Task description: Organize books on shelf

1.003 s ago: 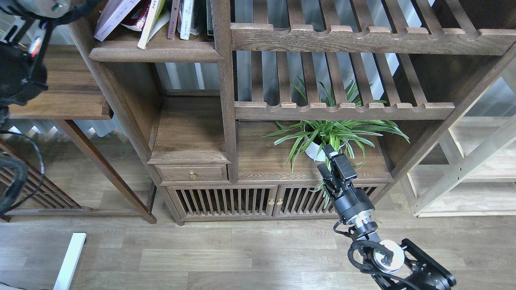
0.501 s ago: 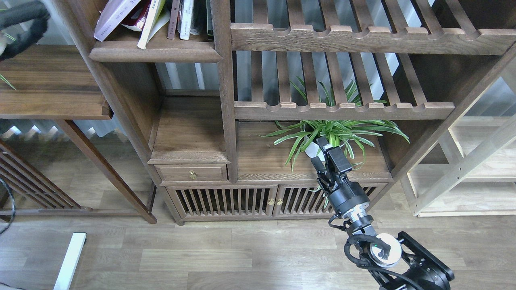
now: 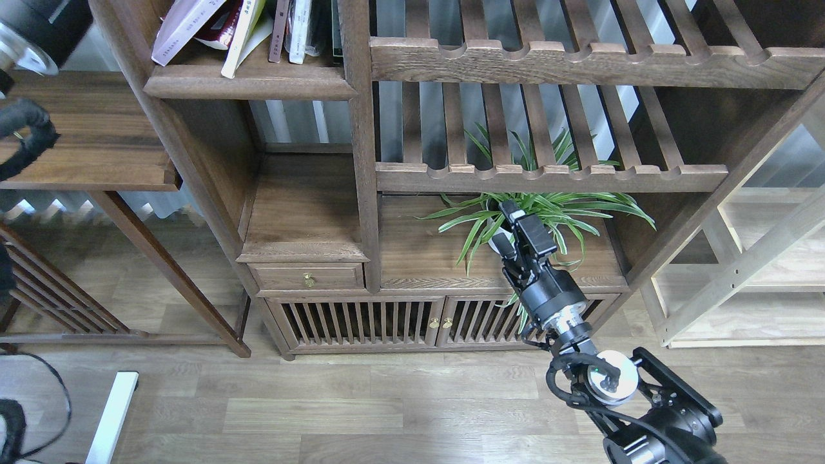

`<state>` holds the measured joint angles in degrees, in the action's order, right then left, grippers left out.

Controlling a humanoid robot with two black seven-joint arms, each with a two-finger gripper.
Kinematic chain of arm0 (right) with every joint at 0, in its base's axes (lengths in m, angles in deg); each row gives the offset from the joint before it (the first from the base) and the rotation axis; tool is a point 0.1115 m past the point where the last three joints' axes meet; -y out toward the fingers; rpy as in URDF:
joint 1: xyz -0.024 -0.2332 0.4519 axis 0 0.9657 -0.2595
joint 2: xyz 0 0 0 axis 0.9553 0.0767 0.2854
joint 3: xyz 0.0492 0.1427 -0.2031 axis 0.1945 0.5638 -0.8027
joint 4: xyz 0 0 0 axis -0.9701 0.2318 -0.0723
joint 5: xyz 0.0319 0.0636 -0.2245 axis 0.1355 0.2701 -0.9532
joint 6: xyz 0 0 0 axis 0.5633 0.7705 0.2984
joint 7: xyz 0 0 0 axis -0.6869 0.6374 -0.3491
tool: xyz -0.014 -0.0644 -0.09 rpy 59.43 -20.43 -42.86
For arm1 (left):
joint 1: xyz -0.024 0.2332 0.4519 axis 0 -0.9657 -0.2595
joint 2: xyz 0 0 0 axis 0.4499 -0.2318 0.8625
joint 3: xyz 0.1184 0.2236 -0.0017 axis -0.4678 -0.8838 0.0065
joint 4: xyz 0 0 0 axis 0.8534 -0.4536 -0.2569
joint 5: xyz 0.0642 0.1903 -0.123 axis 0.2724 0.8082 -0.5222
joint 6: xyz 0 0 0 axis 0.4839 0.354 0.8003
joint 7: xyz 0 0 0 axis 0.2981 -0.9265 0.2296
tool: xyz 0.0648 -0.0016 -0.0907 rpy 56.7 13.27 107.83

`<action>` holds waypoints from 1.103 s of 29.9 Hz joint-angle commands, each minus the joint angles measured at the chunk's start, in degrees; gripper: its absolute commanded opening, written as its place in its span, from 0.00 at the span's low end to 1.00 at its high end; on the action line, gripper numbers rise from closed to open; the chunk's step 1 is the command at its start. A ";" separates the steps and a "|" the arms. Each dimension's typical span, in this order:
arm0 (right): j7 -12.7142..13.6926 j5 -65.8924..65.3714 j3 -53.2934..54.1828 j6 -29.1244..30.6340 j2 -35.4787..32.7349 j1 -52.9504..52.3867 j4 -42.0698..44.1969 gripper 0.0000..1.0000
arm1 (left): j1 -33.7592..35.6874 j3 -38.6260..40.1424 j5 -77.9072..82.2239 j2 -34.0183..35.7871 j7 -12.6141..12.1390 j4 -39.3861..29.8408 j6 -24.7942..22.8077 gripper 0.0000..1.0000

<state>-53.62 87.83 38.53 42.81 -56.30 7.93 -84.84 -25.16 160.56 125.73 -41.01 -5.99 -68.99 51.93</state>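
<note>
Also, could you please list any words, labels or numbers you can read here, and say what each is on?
None can be read.
Spines of the thin upright books on the dark-brown wooden shelf: print too small and blurred.
Leaning pale lavender-white book: no legible title.

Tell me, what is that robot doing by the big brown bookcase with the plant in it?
It is meant to tidy books, but it is not holding any now. Its right gripper hangs empty in front of the green spider plant in a white pot. The leaning books, a pale lavender one, a dark red one and a yellow-green one, sit untouched on the dark-brown wooden shelf at the top left. Only part of the left arm shows at the left edge; its gripper is out of sight.
</note>
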 commanded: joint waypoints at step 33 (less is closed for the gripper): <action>-0.01 -0.09 1.37 -1.71 -8.52 -2.35 -6.79 0.99 | -28.09 -6.00 -34.02 -13.71 10.25 14.11 -27.98 0.99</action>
<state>-53.54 87.81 39.88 40.35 -63.60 5.38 -91.59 -53.23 155.05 92.48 -53.88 4.33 -55.90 23.95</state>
